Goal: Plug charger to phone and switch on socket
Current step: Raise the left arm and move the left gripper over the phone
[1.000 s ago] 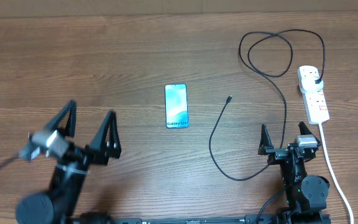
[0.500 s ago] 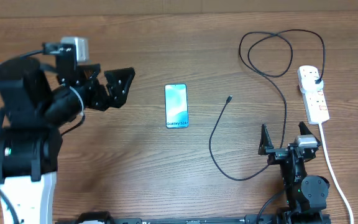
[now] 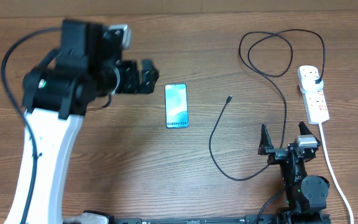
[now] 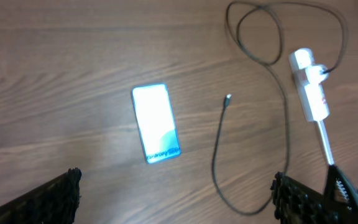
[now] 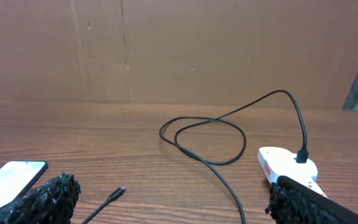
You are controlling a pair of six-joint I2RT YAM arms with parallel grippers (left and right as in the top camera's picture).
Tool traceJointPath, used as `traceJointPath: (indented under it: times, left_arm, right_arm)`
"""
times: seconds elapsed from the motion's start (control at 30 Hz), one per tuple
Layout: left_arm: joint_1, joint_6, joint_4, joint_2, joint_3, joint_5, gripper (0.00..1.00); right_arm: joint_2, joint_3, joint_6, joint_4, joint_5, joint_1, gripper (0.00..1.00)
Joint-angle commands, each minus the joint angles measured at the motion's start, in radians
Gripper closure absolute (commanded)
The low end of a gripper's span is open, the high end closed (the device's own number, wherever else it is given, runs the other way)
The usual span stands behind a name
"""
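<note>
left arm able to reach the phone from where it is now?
Probably yes. The left end effector is open and, seen from overhead, just left of the phone, with only bare table between them. The phone lies flat and alone; the charger tip is off to its other side, not touching.

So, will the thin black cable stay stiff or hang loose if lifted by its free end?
Probably floppy: the cable lies in loose curves and loops. It looks thin, so likely light. Its far end seems plugged into the power strip, which may tug.
</note>
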Motion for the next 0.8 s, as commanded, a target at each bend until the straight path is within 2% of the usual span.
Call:
traceJointPath:
  times: [0.0, 0.13, 0.23, 0.4, 0.53, 0.77]
  left_arm:
    - [-0.072, -0.009, -0.106, 0.144, 0.212, -0.170, 0.00]
    - [-0.119, -0.024, -0.260, 0.302, 0.401, -0.247, 0.00]
    - [-0.138, -0.023, -0.314, 0.378, 0.465, -0.256, 0.00]
    - [-0.149, -0.033, -0.273, 0.454, 0.467, -0.190, 0.00]
    - [-0.150, -0.054, -0.282, 0.517, 0.467, -0.042, 0.00]
    - [-0.156, -0.133, -0.297, 0.657, 0.466, -0.029, 0.00]
  right_arm:
    - [-0.010, -0.011, 0.005, 0.006, 0.007, -0.003, 0.00]
    - [-0.010, -0.011, 0.005, 0.006, 0.007, -0.003, 0.00]
    - [-0.010, -0.011, 0.005, 0.006, 0.007, -0.003, 0.00]
    - [-0.010, -0.011, 0.005, 0.006, 0.007, -0.003, 0.00]
    - [-0.010, -0.011, 0.005, 0.006, 0.007, -0.003, 0.00]
    - [-0.010, -0.011, 0.005, 0.006, 0.007, -0.003, 0.00]
